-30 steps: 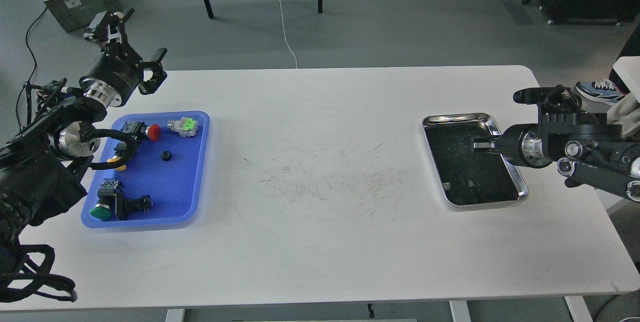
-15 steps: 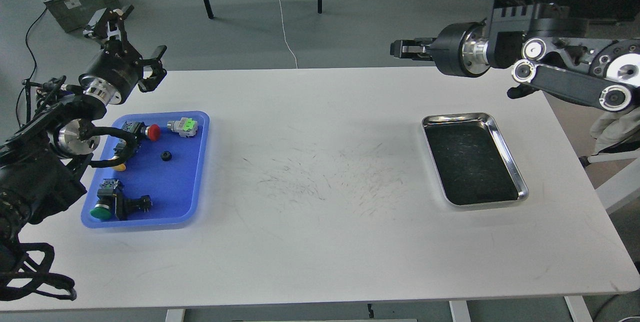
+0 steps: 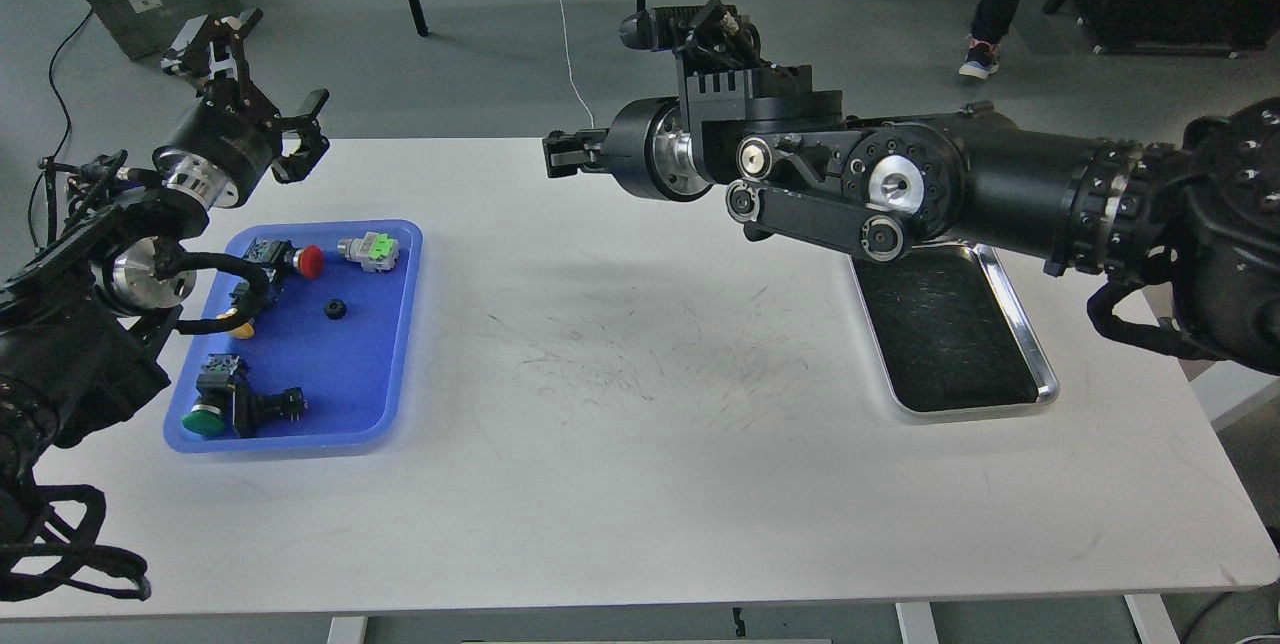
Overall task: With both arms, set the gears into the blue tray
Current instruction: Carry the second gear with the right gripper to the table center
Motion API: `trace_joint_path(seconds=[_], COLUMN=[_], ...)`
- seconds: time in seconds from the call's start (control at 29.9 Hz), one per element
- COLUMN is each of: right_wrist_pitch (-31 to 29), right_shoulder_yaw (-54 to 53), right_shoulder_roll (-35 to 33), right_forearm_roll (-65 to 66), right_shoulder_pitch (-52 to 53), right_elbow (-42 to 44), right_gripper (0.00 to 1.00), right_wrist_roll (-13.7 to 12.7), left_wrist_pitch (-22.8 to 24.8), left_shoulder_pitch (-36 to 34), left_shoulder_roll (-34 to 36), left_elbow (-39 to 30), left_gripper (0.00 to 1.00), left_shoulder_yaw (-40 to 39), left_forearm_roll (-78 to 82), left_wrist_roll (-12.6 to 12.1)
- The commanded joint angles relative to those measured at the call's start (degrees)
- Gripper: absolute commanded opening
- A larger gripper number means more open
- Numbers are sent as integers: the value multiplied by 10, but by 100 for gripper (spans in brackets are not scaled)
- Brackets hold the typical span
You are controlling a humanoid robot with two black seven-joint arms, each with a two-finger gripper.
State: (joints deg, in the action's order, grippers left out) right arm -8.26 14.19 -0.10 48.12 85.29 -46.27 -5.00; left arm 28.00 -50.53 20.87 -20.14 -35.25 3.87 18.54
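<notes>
One small black gear (image 3: 334, 310) lies in the middle of the blue tray (image 3: 352, 374) at the table's left side. My left gripper (image 3: 266, 74) hangs open above the tray's far left corner, its fingers spread wide and holding nothing. My right arm reaches across the table's back, and my right gripper (image 3: 558, 154) is high over the middle, pointing left towards the blue tray. Its fingers are close together; I cannot make out anything between the tips. No other gear shows.
Several push-button switches with red (image 3: 303, 262), green (image 3: 205, 420) and yellow (image 3: 238, 329) caps share the blue tray. A steel tray (image 3: 1040, 379) with a dark inside sits at the right, partly behind my right arm. Someone's legs stand beyond the table.
My right arm rose from the steel tray and swung far to the left, across the back of the table. The left arm has hardly moved.
</notes>
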Motion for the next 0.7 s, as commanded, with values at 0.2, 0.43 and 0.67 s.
trace_joint_path(seconds=[0.2, 0.43, 0.67], right_wrist_pitch=[3, 2, 1], right_shoulder_yaw=[8, 10, 13], right_shoulder_roll=[1, 1, 1], right_forearm_roll=[-21, -67, -68], right_shoulder_pitch=[-50, -87, -115], right_elbow=[-10, -65, -83], right_gripper=[3, 3, 3], right_wrist_roll=[2, 1, 1], left_wrist_pitch=[0, 0, 0], left_shoulder_pitch=[1, 1, 1], left_shoulder_roll=[-3, -3, -3], left_elbow=[0, -1, -1], left_gripper=[98, 98, 98], left_shoulder_yaw=[-1, -1, -1], left_forearm_roll=[-1, -2, -2], left_wrist_roll=[1, 1, 1])
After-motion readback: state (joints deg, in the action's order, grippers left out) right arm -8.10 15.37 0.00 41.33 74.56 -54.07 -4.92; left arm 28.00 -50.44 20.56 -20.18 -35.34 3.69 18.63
